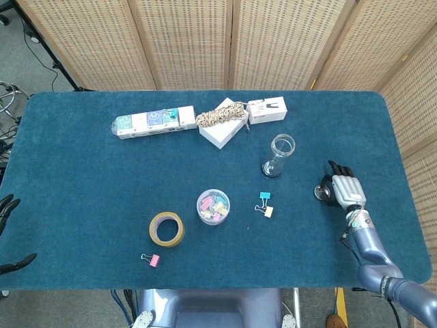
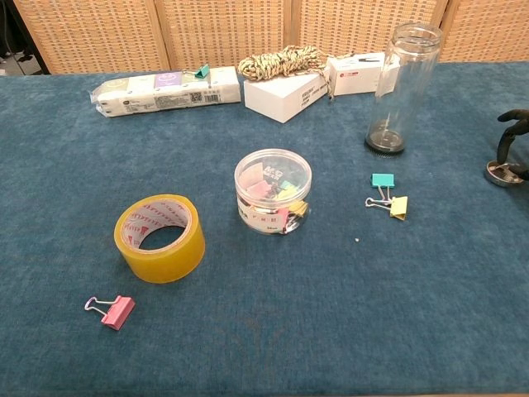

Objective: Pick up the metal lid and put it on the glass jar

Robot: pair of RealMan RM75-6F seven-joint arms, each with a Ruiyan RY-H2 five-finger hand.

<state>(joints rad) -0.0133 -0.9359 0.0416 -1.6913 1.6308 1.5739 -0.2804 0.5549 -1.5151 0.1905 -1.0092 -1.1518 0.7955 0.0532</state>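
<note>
The small round metal lid lies flat on the blue cloth at the right, also at the right edge in the chest view. My right hand hovers over its right side, and dark fingertips reach down to the lid's rim. The lid still rests on the table. The tall glass jar stands upright and uncovered, up and to the left of the lid. My left hand sits at the far left table edge with its fingers apart, holding nothing.
Teal and yellow binder clips lie in front of the jar. A clear tub of clips, a yellow tape roll and a pink clip sit mid-left. Boxes and a rope bundle line the back.
</note>
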